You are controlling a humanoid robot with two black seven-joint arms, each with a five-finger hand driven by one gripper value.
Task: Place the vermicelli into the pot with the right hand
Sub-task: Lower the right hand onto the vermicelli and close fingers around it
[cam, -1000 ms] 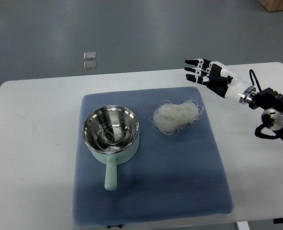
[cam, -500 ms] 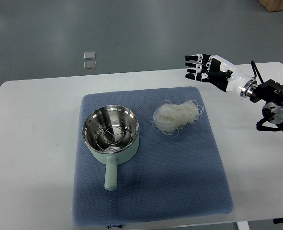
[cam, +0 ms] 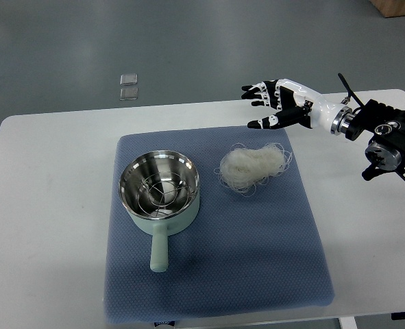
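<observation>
A white desk (cam: 51,178) carries a blue-grey mat (cam: 257,260). On the mat's left half stands a pale green pot (cam: 160,199) with a steel inside and a wire rack in it — handle pointing to the near edge. Right of the pot, apart from it, lies the tangle of white vermicelli (cam: 253,166). The right hand (cam: 279,104) hangs above the mat's far edge, just beyond the vermicelli — fingers (cam: 255,89) spread wide, holding nothing.

A lab: white table (cam: 44,178) on bare grey floor (cam: 188,41).
</observation>
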